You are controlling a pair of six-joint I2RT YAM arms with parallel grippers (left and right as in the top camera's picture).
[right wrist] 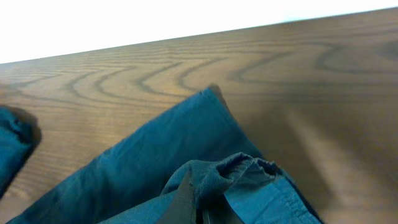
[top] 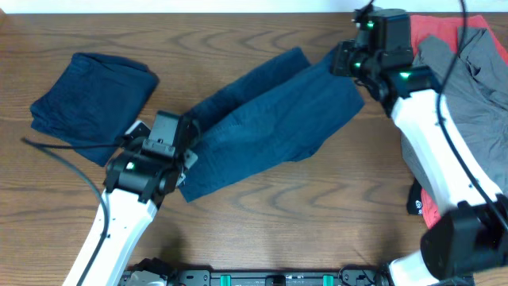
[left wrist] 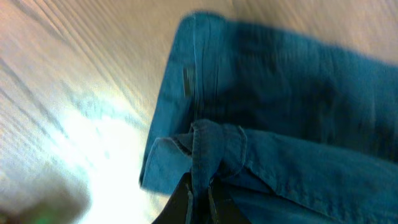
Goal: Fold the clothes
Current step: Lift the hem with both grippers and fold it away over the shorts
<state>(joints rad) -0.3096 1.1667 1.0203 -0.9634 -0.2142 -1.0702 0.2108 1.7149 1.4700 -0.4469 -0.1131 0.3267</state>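
Navy-blue shorts (top: 270, 127) are held up, stretched diagonally above the middle of the wooden table. My left gripper (top: 189, 137) is shut on their lower-left end; in the left wrist view the fingers (left wrist: 200, 193) pinch a bunched fold of the shorts (left wrist: 280, 99). My right gripper (top: 340, 60) is shut on their upper-right corner; in the right wrist view the fingers (right wrist: 202, 208) pinch a puckered hem of the shorts (right wrist: 161, 155). A matching folded navy garment (top: 91, 99) lies at the far left.
A grey T-shirt (top: 472, 87) lies over a red-orange cloth (top: 448, 28) at the right edge, beside the right arm. A black cable (top: 55, 151) runs across the table at the left. The table's far edge shows in the right wrist view (right wrist: 186, 37).
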